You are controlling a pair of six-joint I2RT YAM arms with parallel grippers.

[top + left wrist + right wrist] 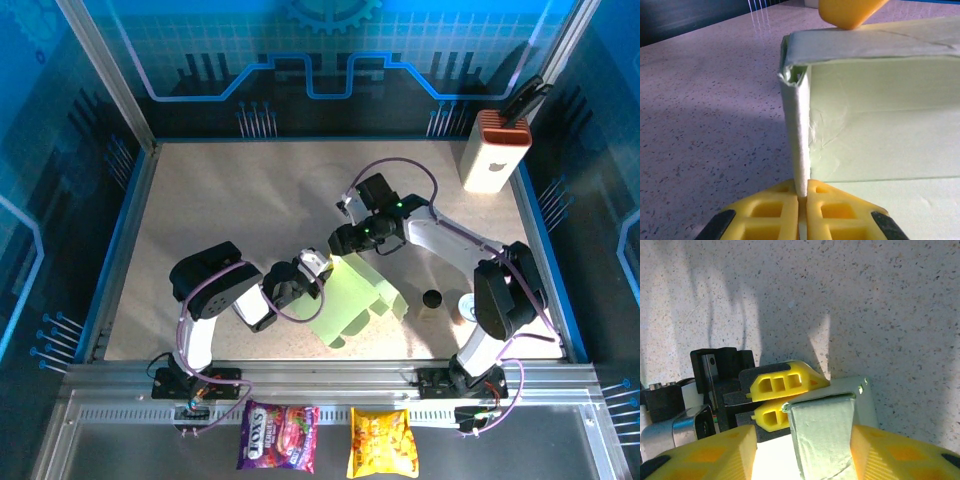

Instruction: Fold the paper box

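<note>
The pale green paper box (360,297) lies partly folded at the table's middle front, one side wall standing up. In the left wrist view my left gripper (801,192) is shut on the bottom of that upright wall's end edge (797,135), by the box floor (890,210). My right gripper (343,240) comes from the far side. It stands open astride the folded double wall (822,435): its right finger (905,455) touches the card and its left finger (705,455) stands clear. One of its yellow fingertips (850,10) rests on the wall's top rim. The left gripper's fingers (785,382) show just beyond the wall.
A white block with an orange ribbed top (495,150) stands at the back right. A small black object (432,298) and a white roll (468,305) sit right of the box. Two snack packets (278,436) (382,442) lie on the front rail.
</note>
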